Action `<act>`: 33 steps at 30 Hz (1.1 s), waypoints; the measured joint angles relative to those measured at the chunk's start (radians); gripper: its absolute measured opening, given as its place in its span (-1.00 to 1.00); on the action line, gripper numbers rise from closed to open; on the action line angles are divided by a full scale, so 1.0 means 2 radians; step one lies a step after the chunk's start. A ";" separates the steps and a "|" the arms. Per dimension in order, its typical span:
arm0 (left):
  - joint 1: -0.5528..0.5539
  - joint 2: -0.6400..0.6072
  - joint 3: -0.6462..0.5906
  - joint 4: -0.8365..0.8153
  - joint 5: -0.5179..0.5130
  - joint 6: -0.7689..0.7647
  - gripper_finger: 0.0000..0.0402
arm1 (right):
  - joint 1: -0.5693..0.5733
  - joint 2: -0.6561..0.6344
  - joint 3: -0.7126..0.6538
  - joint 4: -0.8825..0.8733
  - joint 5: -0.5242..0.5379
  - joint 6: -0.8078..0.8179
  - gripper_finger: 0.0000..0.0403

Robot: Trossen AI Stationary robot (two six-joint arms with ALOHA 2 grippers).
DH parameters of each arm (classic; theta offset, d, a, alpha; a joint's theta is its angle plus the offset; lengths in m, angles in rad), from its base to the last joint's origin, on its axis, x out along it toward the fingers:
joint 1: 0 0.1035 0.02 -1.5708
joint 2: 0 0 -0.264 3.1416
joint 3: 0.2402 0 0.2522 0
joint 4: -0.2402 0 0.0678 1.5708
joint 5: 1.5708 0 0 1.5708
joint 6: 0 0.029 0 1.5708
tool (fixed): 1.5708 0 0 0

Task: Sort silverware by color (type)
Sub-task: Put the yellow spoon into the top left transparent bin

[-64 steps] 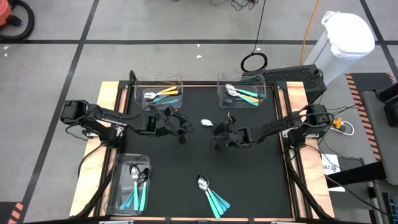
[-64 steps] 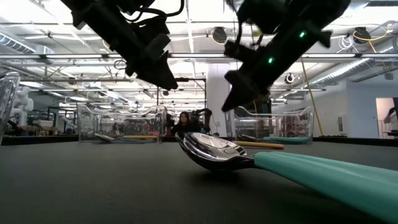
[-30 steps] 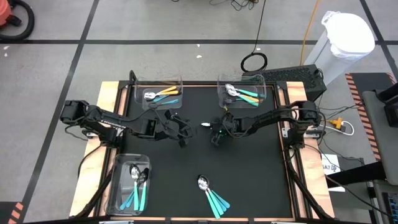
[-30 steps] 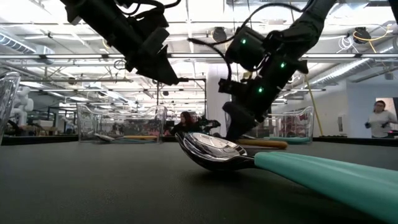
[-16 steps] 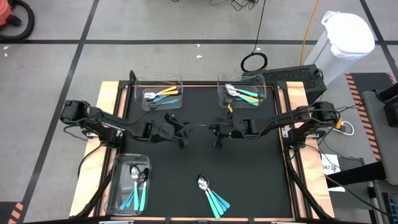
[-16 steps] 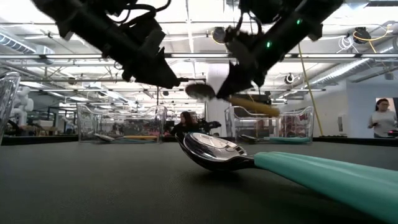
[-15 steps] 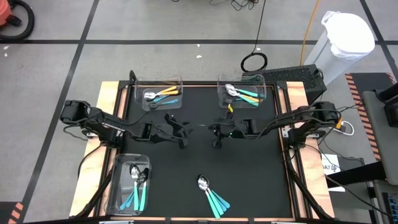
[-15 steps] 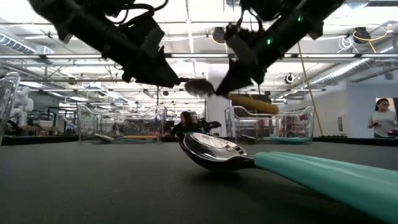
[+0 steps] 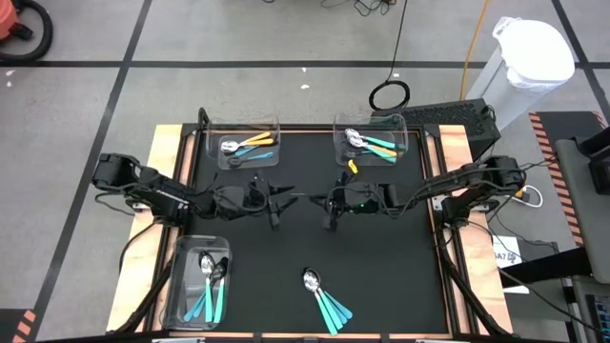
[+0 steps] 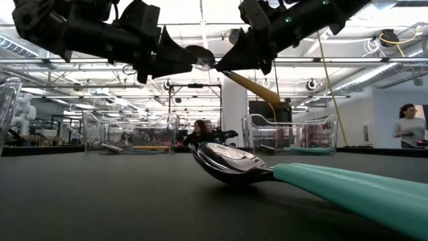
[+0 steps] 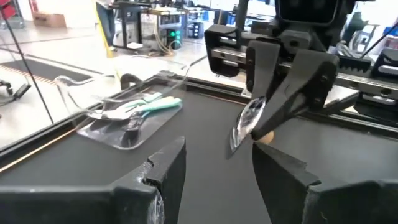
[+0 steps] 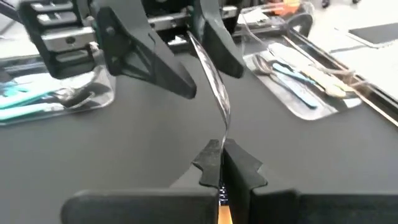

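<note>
One orange-handled spoon [image 10: 251,85] was held pinched in the right gripper [image 9: 331,201] mid-air over the black mat [image 9: 381,276], bowl poked between the spread, empty fingers of the left gripper [image 9: 284,198]. Three teal spoons [image 9: 326,300] were left loose at 6 o'clock. Three clear bins [image 9: 243,140] were counted, spoons inside, big open workshop behind

Setting: open-plan robotics lab or industrial workshop. Evidence: grey floor marked with black tape lines [image 9: 114,86]; exposed ceiling trusses with strip lights [image 10: 200,27]; further workstations and equipment racks [image 11: 155,28] behind the table; a person [image 10: 405,127] standing at the far right. Also noted: a white bin [image 9: 524,62], a coiled cable [image 9: 389,94], and a red vacuum [image 9: 21,30] on the floor.
</note>
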 joint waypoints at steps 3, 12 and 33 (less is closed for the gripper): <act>0.000 0.000 0.000 0.011 0.001 0.004 -0.10 | 0.000 0.000 0.000 0.004 -0.018 0.000 -1.00; 0.000 0.000 0.000 0.020 0.004 0.015 -0.65 | 0.000 0.000 0.000 0.003 -0.023 -0.002 -1.00; 0.035 -0.002 0.001 0.003 -0.068 0.022 -1.00 | -0.016 -0.016 0.001 0.001 0.079 0.020 -0.28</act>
